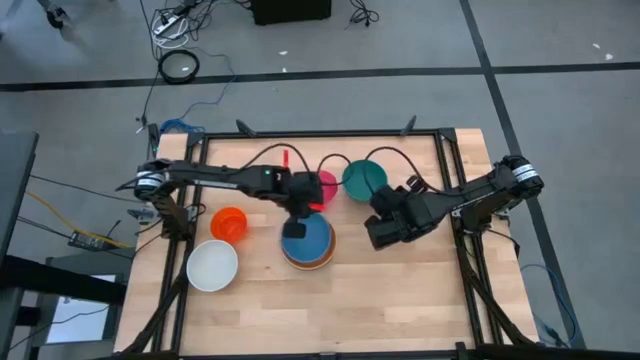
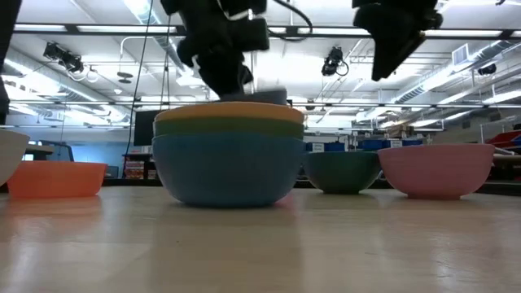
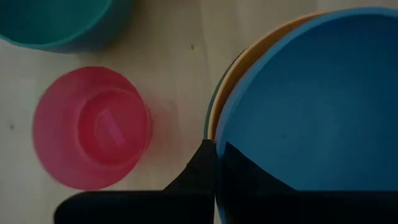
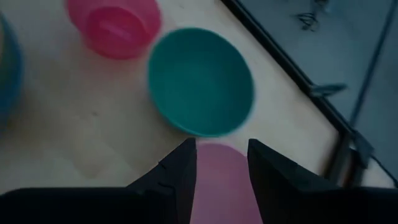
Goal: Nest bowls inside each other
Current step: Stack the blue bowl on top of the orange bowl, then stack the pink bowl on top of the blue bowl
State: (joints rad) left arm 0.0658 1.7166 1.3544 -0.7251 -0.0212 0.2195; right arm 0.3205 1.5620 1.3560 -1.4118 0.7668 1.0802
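Note:
A stack of bowls [image 1: 308, 245] stands mid-table: a large blue one [image 2: 228, 167] at the bottom, then green [image 2: 228, 126], then orange [image 2: 232, 110]. A blue bowl [image 3: 311, 106] lies in the orange one, its rim [image 2: 264, 96] just above the orange rim. My left gripper [image 3: 216, 149] is shut on it from above. My right gripper [image 4: 221, 146] hangs open, well above a pale pink bowl [image 2: 435, 167] that stands on the table and shows between its fingers [image 4: 221, 186]. A teal bowl [image 4: 200, 81] and a magenta bowl [image 3: 92, 127] stand behind the stack. My left gripper pinches the blue bowl's rim [image 3: 219, 127] on the side nearest the arm, one finger [image 3: 249, 180] inside the bowl and one [image 3: 193, 174] outside. The fingers slant down from above. The bowl is upright inside the orange bowl; whether it rests there or hangs I cannot tell.
A red-orange bowl [image 1: 229, 224] and a white bowl [image 1: 212, 265] stand left of the stack. Black frame rails [image 1: 440, 150] run along the table's edges. Bare wood [image 1: 400, 300] lies at the table's near right.

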